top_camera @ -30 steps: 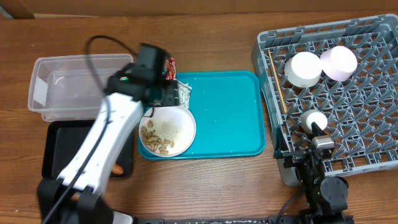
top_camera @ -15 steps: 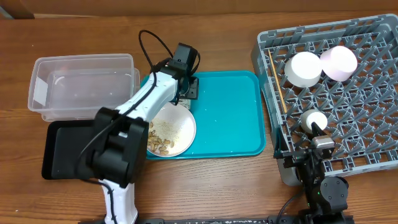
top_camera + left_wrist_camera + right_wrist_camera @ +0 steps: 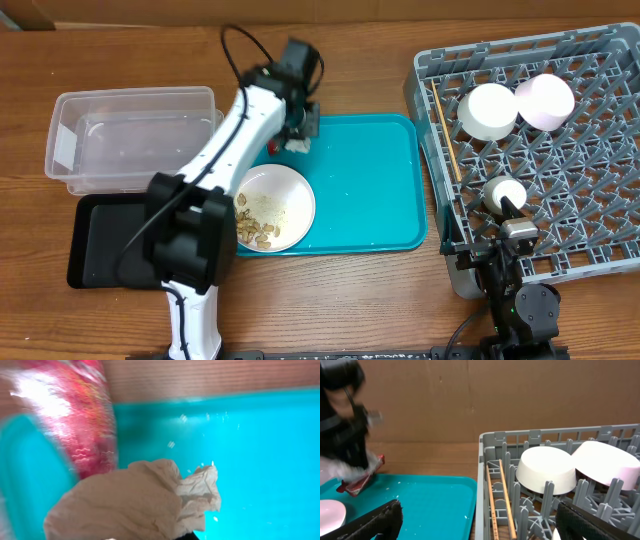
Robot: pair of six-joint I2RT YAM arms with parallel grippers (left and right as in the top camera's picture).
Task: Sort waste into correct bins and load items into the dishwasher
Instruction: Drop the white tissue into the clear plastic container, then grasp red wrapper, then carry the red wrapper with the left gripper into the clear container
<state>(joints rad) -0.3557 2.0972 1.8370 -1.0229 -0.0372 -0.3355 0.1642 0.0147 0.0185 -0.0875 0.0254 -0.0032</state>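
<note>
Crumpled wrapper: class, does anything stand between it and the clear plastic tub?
Nothing solid that shows. The crumpled wrapper, in the shut left gripper at the teal tray's far-left corner, has only the flat red snack wrapper close beside it. Beyond that, only tabletop lies before the clear plastic tub.

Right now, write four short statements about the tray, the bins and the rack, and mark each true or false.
1. The white round bowl on the teal plastic tray holds nuts and rice scraps. True.
2. The red snack wrapper lies in the clear plastic rectangular tub. False: it lies at the tray's corner, beside the crumpled silver-white wrapper.
3. The thin wooden chopsticks lie in the grey plastic dish rack. True.
4. The right gripper is shut on a bowl. False: it is open and holds nothing.
</note>
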